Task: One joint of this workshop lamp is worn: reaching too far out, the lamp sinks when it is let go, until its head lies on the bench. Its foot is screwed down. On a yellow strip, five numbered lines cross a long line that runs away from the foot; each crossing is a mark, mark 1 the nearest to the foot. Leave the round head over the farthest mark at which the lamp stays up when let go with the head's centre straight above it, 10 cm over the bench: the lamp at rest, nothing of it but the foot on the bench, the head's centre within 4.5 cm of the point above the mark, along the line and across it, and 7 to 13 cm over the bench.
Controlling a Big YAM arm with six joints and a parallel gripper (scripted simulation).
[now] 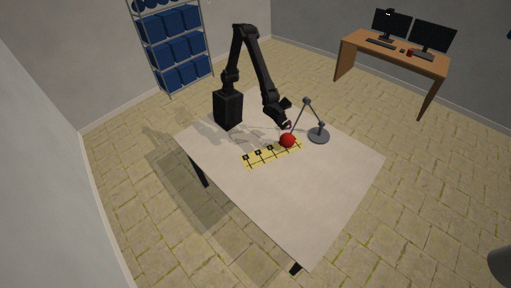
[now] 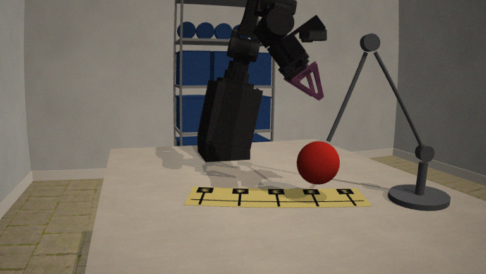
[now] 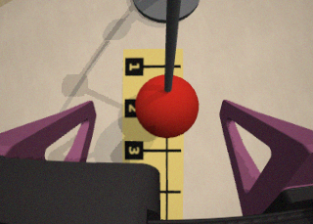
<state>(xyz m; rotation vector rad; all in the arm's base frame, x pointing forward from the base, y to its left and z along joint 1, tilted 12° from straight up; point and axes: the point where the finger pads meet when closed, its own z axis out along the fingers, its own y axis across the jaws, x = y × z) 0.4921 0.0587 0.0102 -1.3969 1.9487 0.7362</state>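
Observation:
The lamp's round red head [image 1: 287, 140] [image 2: 317, 162] [image 3: 167, 106] hangs above the bench without touching it, near mark 2 of the yellow strip [image 1: 247, 168] [image 2: 216, 204] [image 3: 176, 170]. The lamp's grey foot [image 1: 319, 136] [image 2: 419, 199] [image 3: 164, 10] stands beyond the mark 1 end. The elbow joint [image 1: 307, 100] [image 2: 370, 42] is raised between two thin rods. My gripper [image 2: 321, 98] [image 3: 157, 107] is open and empty, higher than the head. In the wrist view its purple fingers stand left and right of the head, apart from it. The wrist view hides mark 4's label behind the gripper body.
The arm's black base [image 1: 227, 110] [image 2: 229, 124] stands on the bench [image 1: 286, 201] [image 2: 272, 242] behind the strip. The lamp's upper rod [image 1: 298, 118] [image 2: 347, 96] [image 3: 172, 38] rises from the head to the elbow, on the foot's side of my gripper. A shelf rack and a desk stand away from the bench.

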